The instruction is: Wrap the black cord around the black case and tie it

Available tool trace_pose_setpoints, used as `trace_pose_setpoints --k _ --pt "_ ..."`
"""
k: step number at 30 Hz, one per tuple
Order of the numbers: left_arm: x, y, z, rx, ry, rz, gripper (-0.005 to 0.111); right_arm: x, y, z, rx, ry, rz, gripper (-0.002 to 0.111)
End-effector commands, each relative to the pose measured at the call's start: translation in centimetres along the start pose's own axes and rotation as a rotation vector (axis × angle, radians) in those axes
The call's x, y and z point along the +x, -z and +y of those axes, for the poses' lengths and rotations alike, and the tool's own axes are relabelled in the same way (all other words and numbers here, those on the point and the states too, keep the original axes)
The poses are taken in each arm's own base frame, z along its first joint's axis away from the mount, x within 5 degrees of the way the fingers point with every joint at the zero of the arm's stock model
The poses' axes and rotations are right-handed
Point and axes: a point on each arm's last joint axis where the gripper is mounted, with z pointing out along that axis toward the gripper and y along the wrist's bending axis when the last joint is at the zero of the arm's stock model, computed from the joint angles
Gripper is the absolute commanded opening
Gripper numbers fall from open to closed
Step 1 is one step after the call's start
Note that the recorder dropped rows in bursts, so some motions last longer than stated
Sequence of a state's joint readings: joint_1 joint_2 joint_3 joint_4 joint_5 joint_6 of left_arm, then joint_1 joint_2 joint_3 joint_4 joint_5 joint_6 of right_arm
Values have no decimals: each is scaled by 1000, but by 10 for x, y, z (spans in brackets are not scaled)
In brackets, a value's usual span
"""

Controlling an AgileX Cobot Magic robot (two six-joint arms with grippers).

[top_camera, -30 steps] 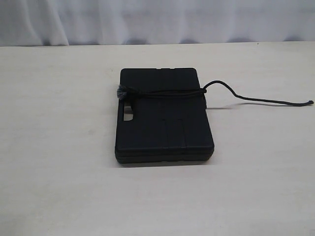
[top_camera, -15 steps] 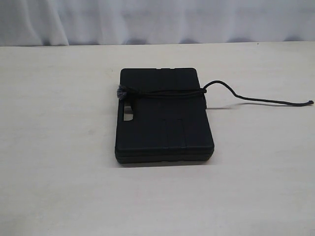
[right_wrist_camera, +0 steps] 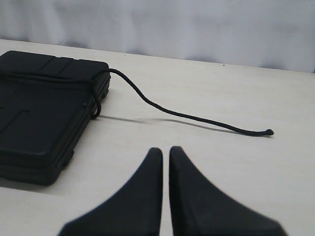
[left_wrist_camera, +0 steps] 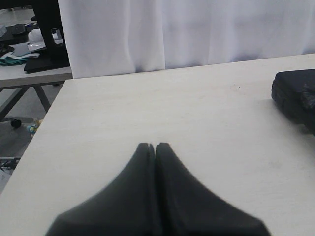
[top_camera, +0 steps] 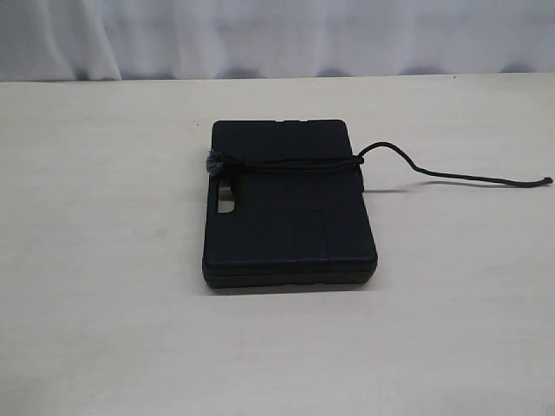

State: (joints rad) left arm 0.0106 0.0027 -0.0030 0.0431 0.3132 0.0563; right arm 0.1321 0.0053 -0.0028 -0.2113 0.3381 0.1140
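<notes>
Left gripper (left_wrist_camera: 155, 145): clenched, the two fingers pressed flat together, nothing between them. It hangs over bare table, well apart from the case; only a corner of the case shows in my left wrist view.

Right gripper (right_wrist_camera: 166, 150): clenched too, with only a hairline slit between the fingers and nothing in it. It is over the table, near the case's side and near the loose run of cord, touching neither.

Exterior view, front to back:
- Pale table (top_camera: 104, 338) fills the lower part of the frame.
- Black case (top_camera: 290, 217) lies flat at centre frame, its short front edge toward the camera. Handle cutout (top_camera: 227, 205) sits at its left edge.
- Black cord (top_camera: 286, 162) crosses the case's top face from left to right, in the upper third of the case, lying tight on the surface.
- Fuzzy grey frayed knot (top_camera: 213, 162) sits at the case's left edge, just above the cutout.
- At the right edge the cord goes down over the side of the case, and a free tail arcs away to the right across the table.
- The tail's tip (top_camera: 548, 180) lies at the far right of the frame.
- White curtain (top_camera: 277, 35) runs along the top, behind the table's far edge.
</notes>
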Motion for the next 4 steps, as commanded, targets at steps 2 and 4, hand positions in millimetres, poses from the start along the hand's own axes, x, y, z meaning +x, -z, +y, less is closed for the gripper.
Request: trace_pose_setpoints --k 2,4 --pt "0 0 0 0 -4 -8 0 1 0 0 5 -6 2 4" --pt "0 0 0 0 -4 -8 0 1 0 0 5 -6 2 4"
